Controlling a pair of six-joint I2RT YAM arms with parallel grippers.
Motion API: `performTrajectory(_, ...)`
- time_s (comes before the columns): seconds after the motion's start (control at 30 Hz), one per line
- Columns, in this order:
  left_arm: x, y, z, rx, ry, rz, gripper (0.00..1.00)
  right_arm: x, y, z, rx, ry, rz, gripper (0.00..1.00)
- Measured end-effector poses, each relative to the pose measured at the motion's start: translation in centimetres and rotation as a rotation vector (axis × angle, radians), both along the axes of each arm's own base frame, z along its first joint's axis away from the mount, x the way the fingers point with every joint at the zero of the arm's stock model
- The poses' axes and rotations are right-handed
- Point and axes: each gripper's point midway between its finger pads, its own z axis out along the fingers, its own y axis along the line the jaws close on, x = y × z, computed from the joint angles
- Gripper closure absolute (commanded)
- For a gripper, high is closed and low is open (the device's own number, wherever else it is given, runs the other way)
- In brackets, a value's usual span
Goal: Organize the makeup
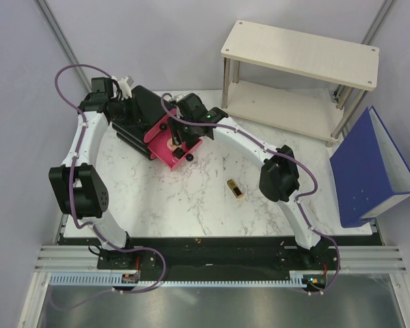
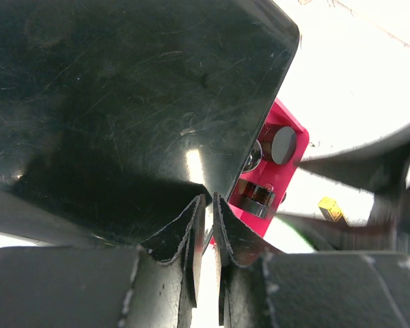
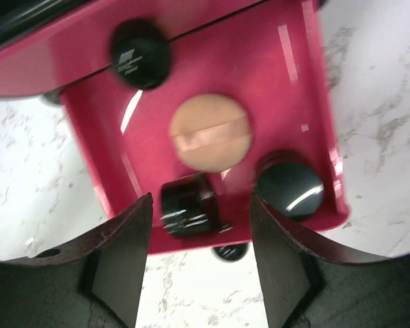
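Observation:
A black box stands at the back left with its pink drawer pulled out. My left gripper is over the box, and in the left wrist view its jaws are shut at the box's edge. My right gripper hovers open over the drawer. The drawer holds a round peach compact, a black-capped jar and a small black jar lying between my fingers. A gold-and-black lipstick lies on the table.
A pale two-tier shelf stands at the back right. A blue binder leans at the right edge. The white marble table extends in front of the box. The lipstick also shows in the left wrist view.

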Motion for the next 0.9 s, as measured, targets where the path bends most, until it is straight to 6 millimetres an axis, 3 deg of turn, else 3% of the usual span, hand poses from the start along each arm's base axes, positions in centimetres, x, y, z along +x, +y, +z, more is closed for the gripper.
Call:
performTrajectory(0.2,0.0,0.0,0.0,0.000,0.002,-0.001,0.80,-5.2,3.4,1.2,-0.034,-0.038,0.147,0.33)
performTrajectory(0.33,0.0,0.0,0.0,0.000,0.002,0.000,0.80,-7.9,4.3,-0.4,-0.094,-0.037,0.203,0.33)
performTrajectory(0.47,0.0,0.0,0.0,0.000,0.002,-0.001,0.80,-7.5,2.8,-1.6,-0.174,-0.051,0.170,0.33)
performTrajectory(0.67,0.0,0.0,0.0,0.000,0.002,-0.001,0.80,-5.4,1.0,-1.5,-0.238,-0.109,0.103,0.32)
performTrajectory(0.9,0.0,0.0,0.0,-0.001,0.002,-0.001,0.80,-4.9,0.5,-1.4,-0.259,-0.130,0.077,0.35)
